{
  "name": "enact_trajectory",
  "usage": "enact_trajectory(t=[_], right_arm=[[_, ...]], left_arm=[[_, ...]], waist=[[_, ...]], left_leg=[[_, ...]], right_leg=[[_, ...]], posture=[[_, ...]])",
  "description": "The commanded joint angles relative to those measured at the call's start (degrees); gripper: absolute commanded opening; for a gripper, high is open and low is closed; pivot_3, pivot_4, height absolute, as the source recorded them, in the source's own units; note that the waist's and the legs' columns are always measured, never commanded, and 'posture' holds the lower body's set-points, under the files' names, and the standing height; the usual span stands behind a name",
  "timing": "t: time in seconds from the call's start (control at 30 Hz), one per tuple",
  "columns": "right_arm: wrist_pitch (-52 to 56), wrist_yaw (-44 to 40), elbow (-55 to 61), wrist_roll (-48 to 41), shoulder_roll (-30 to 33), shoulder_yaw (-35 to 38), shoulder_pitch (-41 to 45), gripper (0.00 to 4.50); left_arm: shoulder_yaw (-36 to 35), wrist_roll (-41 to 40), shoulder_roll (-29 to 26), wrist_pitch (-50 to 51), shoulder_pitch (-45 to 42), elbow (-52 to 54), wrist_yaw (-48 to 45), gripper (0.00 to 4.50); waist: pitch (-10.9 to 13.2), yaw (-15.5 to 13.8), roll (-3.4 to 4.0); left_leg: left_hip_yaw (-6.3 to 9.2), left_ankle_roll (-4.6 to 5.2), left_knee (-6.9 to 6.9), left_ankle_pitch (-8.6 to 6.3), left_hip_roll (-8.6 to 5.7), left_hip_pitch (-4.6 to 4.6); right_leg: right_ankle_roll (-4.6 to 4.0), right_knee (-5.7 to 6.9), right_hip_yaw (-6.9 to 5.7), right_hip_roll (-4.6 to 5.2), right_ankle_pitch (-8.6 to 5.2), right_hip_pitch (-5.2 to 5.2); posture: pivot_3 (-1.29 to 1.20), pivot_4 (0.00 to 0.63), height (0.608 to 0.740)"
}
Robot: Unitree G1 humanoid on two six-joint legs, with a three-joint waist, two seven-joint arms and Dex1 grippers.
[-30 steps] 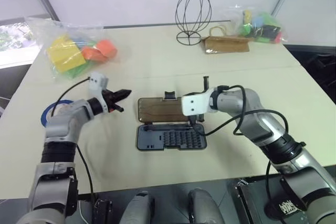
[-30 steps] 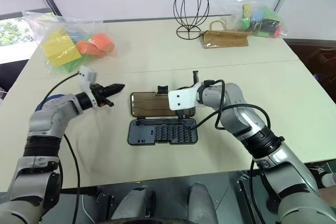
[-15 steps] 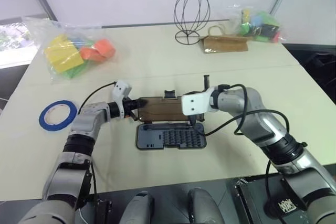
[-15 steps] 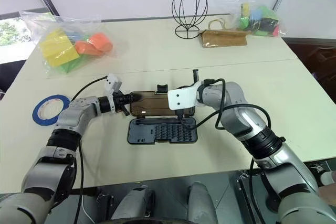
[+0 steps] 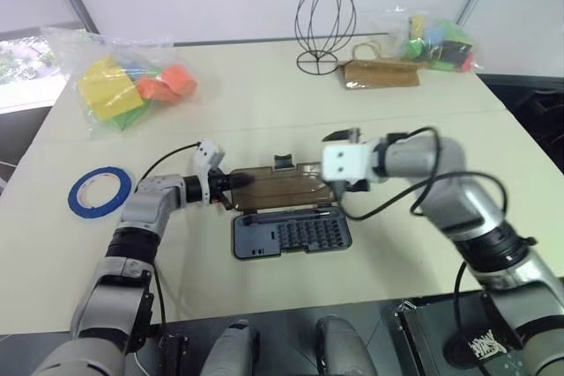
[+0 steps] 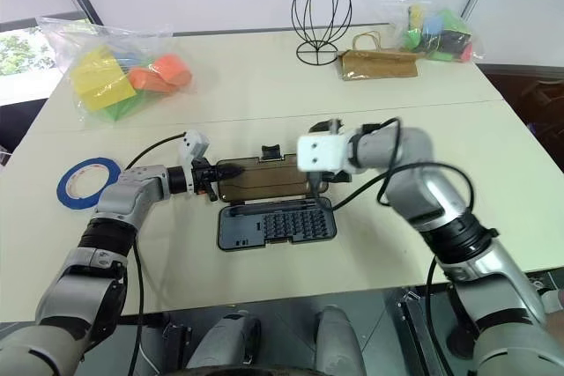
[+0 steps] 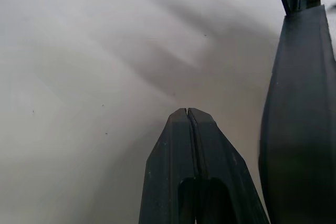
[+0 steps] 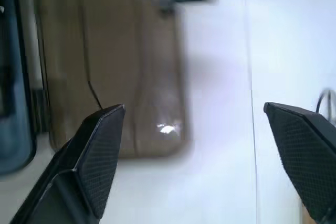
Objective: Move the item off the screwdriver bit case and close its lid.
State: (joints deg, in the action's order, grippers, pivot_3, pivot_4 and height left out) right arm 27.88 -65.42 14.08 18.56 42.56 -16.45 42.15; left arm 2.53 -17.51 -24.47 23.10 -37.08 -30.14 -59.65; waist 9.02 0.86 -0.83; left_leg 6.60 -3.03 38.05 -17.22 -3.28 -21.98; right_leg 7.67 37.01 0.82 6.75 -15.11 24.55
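Observation:
The item, a blue tape ring [image 5: 100,193], lies flat on the table at the left, apart from the case. The screwdriver bit case [image 5: 291,233] lies open in the middle with rows of bits showing. Its smoky-brown lid [image 5: 282,187] is folded back behind the base. My left gripper [image 5: 231,184] is shut with nothing in it, its tip at the lid's left end. In the left wrist view, the shut fingers [image 7: 210,145] lie beside the lid's dark edge [image 7: 299,103]. My right gripper [image 8: 193,109] hangs open over the lid's right end, behind its white wrist block [image 5: 346,162].
A plastic bag of colourful blocks [image 5: 123,85] sits at the far left. A black wire dome stand [image 5: 324,28], a brown pouch [image 5: 381,74] and another bag of blocks [image 5: 436,41] stand at the back right. The table's front edge runs just below the case.
My right gripper has opened and lifted away from the case's right side. My left gripper has swung right to the lid's left end, uncovering the tape ring.

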Motion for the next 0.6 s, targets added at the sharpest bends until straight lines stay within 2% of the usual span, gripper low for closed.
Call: enact_trajectory(t=[0.03,0.13,0.23,0.43,0.6], right_arm=[[6.77,-6.86,6.50,-7.90,6.05,8.28,0.32,4.46],[9.43,-9.04,9.67,-12.59,10.62,12.63,-2.78,4.46],[11.81,-7.46,10.90,-15.24,12.44,15.51,-5.90,4.46],[14.17,-2.43,10.42,-17.37,12.65,16.55,-8.55,4.46],[14.46,0.25,9.03,-19.35,12.40,16.35,-8.44,4.46]], left_arm=[[-1.95,-1.64,-0.35,0.40,-2.04,3.28,-0.44,0.00],[-2.60,-2.78,-0.71,1.81,-2.11,5.51,-1.04,0.00],[-2.78,-5.02,-2.39,5.52,-1.46,10.82,-3.13,0.00],[-0.29,-9.65,-8.52,14.82,2.20,24.02,-9.75,0.00],[2.89,-10.31,-14.18,17.47,5.84,29.98,-14.67,0.00]], waist=[[0.01,-0.18,-0.01],[0.02,-0.16,-0.02],[0.02,0.09,-0.02],[0.03,0.24,0.00],[0.07,0.05,0.06]], left_leg=[[0.05,0.00,0.00,0.00,0.00,-0.04],[0.09,0.01,0.00,-0.01,0.00,-0.14],[0.06,0.02,0.00,-0.01,0.02,-0.13],[0.01,0.02,-0.01,-0.01,0.03,-0.12],[0.00,0.02,-0.01,-0.01,0.03,-0.13]], right_leg=[[0.00,-0.01,-0.06,0.00,0.00,0.00],[0.00,-0.05,-0.10,0.00,0.00,0.02],[0.00,-0.05,-0.09,0.01,0.00,0.03],[0.00,0.01,-0.04,0.01,0.00,0.11],[0.00,-0.02,-0.02,0.01,0.00,0.11]], posture=[[0.00,0.150,0.740],[0.00,0.150,0.740],[0.00,0.150,0.740],[0.00,0.150,0.740],[0.00,0.150,0.740]])
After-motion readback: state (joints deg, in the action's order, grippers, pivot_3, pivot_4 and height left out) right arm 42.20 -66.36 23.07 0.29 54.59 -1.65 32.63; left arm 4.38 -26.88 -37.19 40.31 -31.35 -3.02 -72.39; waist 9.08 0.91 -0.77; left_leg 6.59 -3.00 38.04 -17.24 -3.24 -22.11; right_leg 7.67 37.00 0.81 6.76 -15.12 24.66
